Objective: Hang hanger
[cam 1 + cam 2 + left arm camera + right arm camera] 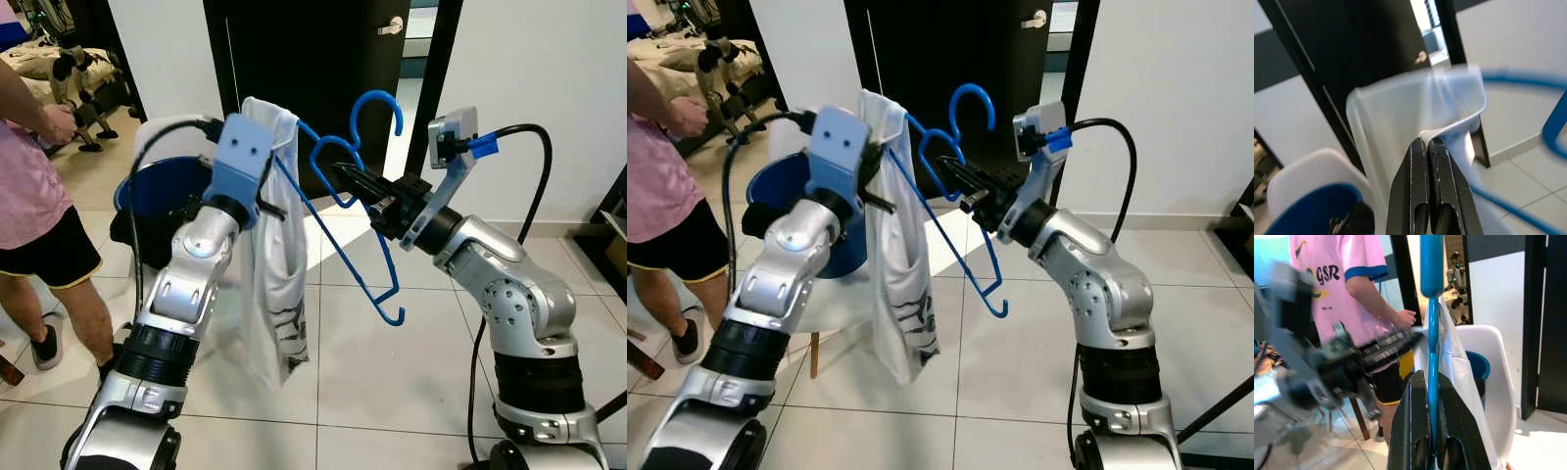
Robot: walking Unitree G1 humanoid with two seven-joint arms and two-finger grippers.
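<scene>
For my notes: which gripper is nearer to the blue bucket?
Left. The left gripper, shut on the white garment, is just beside the blue bucket; the right gripper holds the blue hanger farther away.

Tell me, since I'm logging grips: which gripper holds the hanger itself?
The right gripper, clamped on the blue hanger. The left gripper pinches only the white shirt.

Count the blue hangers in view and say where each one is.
1. The blue hanger is held up between the arms, clamped in the right pincer, with the white garment draped over its far end.
</scene>
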